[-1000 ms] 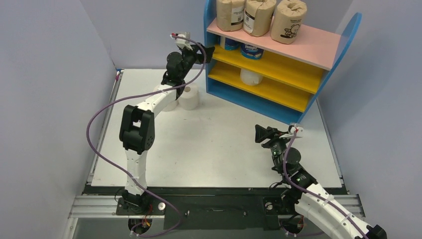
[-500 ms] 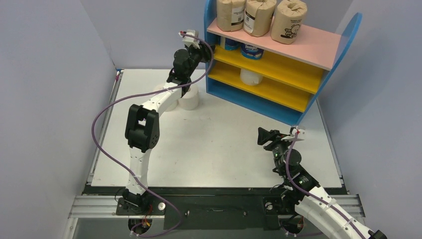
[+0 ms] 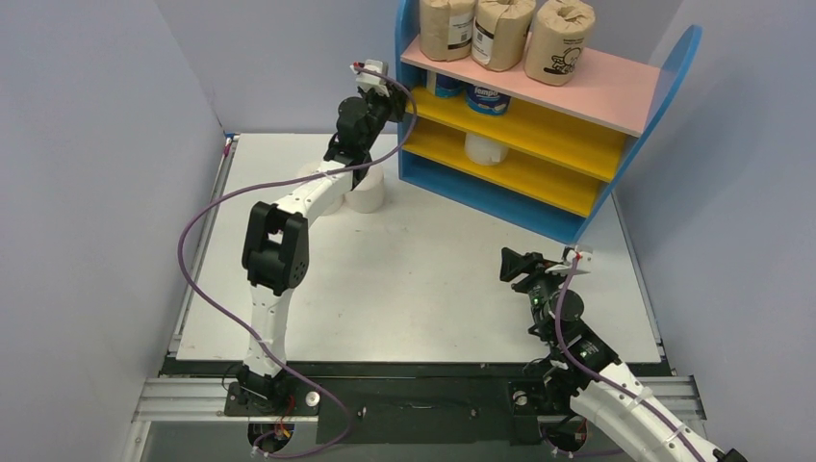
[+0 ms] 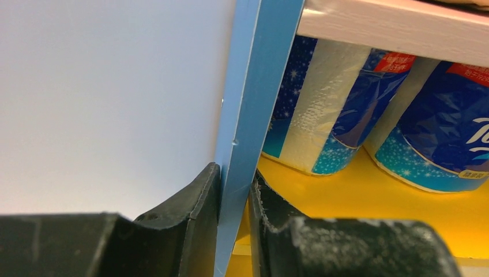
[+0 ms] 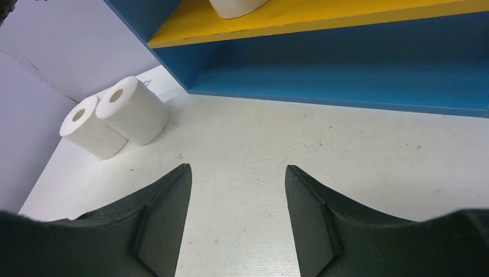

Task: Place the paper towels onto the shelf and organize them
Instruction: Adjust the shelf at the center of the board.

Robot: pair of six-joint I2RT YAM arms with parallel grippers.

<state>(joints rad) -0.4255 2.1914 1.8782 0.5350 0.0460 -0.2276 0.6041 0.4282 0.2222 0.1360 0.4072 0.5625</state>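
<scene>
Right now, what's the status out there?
Left gripper shut on shelf side panel. Right gripper open, empty. Two white rolls on table, left arm above one.

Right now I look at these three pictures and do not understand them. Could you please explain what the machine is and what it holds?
It is two robot arms bolted at a table's near edge. One picture looks down from above and behind them; the other two come from a camera on each wrist. The left arm has its jaws shut on the blue side panel of the shelf. The right arm has its jaws open and empty above the table. Two white rolls rest on the table. The shelf holds three brown rolls on top, two blue rolls below, one white roll lower still.
</scene>
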